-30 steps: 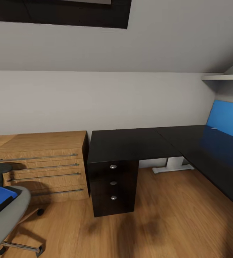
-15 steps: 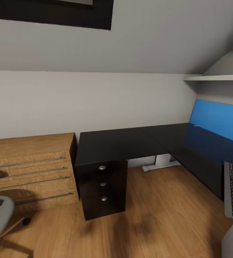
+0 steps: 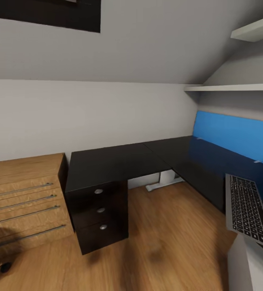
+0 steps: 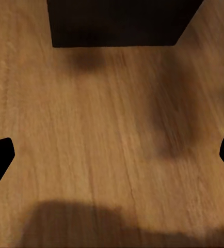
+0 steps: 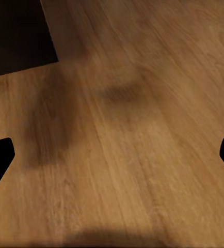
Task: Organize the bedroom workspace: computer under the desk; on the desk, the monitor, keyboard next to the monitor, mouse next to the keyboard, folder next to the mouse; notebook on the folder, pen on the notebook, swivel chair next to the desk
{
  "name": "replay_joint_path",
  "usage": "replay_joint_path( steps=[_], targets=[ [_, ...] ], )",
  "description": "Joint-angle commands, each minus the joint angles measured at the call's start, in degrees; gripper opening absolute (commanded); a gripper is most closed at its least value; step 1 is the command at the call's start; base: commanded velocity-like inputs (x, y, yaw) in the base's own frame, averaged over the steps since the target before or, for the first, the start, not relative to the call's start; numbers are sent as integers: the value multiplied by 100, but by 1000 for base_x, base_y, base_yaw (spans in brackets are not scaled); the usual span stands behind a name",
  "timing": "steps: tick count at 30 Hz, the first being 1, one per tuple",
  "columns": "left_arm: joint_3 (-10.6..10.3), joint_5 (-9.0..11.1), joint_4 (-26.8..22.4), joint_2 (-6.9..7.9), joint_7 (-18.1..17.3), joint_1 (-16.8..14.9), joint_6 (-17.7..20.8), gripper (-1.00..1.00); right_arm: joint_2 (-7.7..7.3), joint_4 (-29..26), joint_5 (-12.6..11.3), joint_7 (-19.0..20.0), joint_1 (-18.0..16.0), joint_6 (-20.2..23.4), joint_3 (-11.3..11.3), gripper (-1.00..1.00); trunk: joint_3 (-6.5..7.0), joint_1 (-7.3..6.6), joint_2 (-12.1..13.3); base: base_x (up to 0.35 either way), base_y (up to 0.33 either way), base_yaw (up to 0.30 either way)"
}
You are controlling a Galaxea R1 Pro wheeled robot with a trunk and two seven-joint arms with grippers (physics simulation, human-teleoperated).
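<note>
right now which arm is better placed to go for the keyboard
Probably the right. The keyboard lies at the head view's right edge, on the robot's right side. Both grippers, left and right, are open over bare floor.

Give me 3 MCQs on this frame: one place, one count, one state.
1. Where is the keyboard?
A. head view's lower right
B. on the oak drawers
C. on the floor

2. How many round knobs on the black drawer unit?
A. one
B. three
C. five

3. How does the left gripper stand?
A. shut on a pen
B. shut, empty
C. open, empty

Key: 1 A, it lies at the lower right edge on the black desk. 2 B, three silver knobs stacked down its front. 3 C, its fingertips sit far apart over bare wood floor.
</note>
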Motion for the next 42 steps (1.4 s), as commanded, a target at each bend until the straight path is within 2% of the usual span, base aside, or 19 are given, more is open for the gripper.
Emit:
replay_joint_path(
  steps=[1,42],
  targets=[
    [24,54,3,-3,-57,-2,-7,100,1,12,63,-37,-6,-16,-42,100,-6,-1,-3,0,0,-280],
    [24,62,12,-3,-57,-2,-5,100,-12,12,53,-37,-9,23,-50,100,-5,-1,-3,0,0,-275]
  ],
)
